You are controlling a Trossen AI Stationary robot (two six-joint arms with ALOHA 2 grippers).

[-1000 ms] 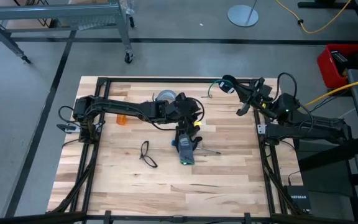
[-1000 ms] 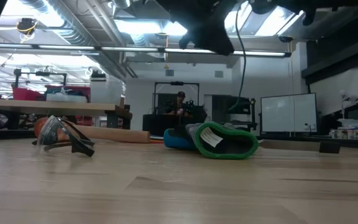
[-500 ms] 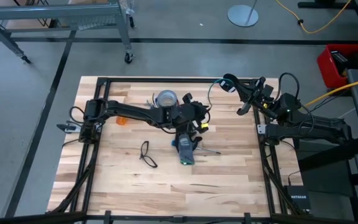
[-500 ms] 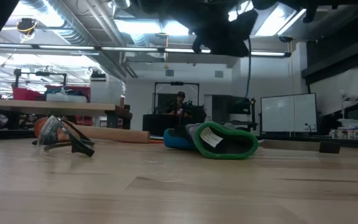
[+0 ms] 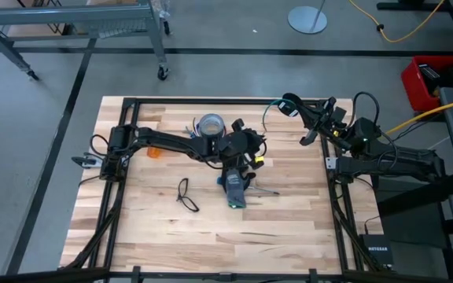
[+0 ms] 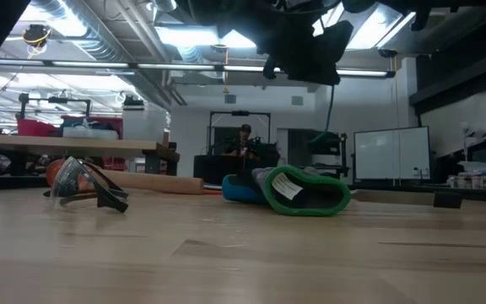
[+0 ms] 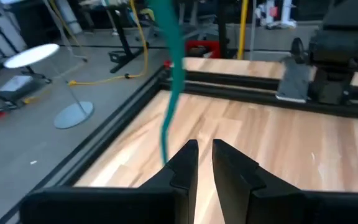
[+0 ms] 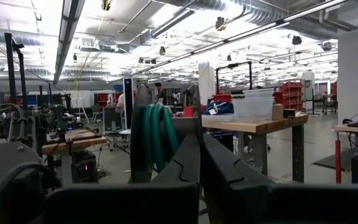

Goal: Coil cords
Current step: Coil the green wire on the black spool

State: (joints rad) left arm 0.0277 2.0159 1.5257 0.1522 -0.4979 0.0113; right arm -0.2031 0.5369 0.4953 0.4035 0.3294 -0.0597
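Wooden table (image 5: 132, 228) takes most of the high view, and a workshop with benches lies behind it.

Left gripper (image 5: 252, 154) hangs above the middle of the table. Its jaws are drawn almost together, with only a thin slit between them. Below these jaws lies a work glove (image 5: 233, 191).

Right gripper (image 5: 293, 104) is raised at the far edge of the table, well apart from the left one. Its jaws are clenched on a small dark disc (image 8: 139, 140), which stands just ahead of the fingertips with several turns already wound on it.

From this disc the teal cord (image 7: 174, 74) runs free through the air to the left jaws and ends close beside one fingertip. I cannot tell if it is pinched there or only passes by.

I judge the cord as very light, soft and a little slippery. It will sag and twist when slack. Best hold is near its loose end, squarely between the pads, with gentle tension toward the disc.
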